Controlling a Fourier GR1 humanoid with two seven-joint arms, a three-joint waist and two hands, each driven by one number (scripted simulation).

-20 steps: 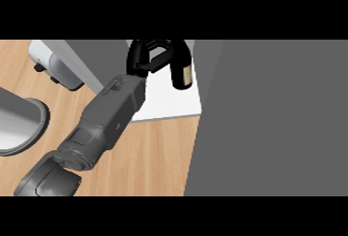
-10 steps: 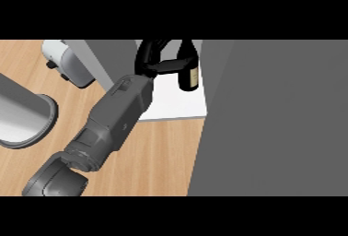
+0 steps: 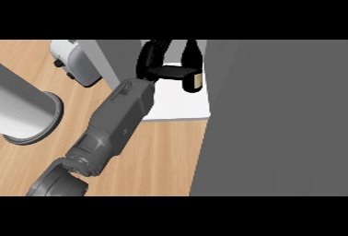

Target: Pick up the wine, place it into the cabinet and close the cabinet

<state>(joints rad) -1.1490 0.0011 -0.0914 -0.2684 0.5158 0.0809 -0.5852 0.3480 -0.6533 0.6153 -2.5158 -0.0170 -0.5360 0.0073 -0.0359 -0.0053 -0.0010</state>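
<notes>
The left robot hand [image 3: 158, 62] grasps the dark glass wine bottle [image 3: 192, 69], fingers curled round it, just above the white cabinet shelf [image 3: 178, 108] beside the grey cabinet door [image 3: 272, 120].

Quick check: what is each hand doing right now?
Right hand: not in view.
Left hand: fingers curled round the wine bottle, holding it.

A dark, near-black glass wine bottle [image 3: 192, 64] carries a pale cream label, and the black hand [image 3: 158, 60] round it sits on a plain mid-grey forearm [image 3: 115, 124]. The counter [image 3: 156, 152] shows warm light-brown wood grain, the cabinet's shelf floor [image 3: 178, 107] is white, its flat door panel [image 3: 279, 120] dull grey. A white-and-grey appliance [image 3: 75, 62] and a pale grey cylinder [image 3: 24, 113] stand at left.
</notes>
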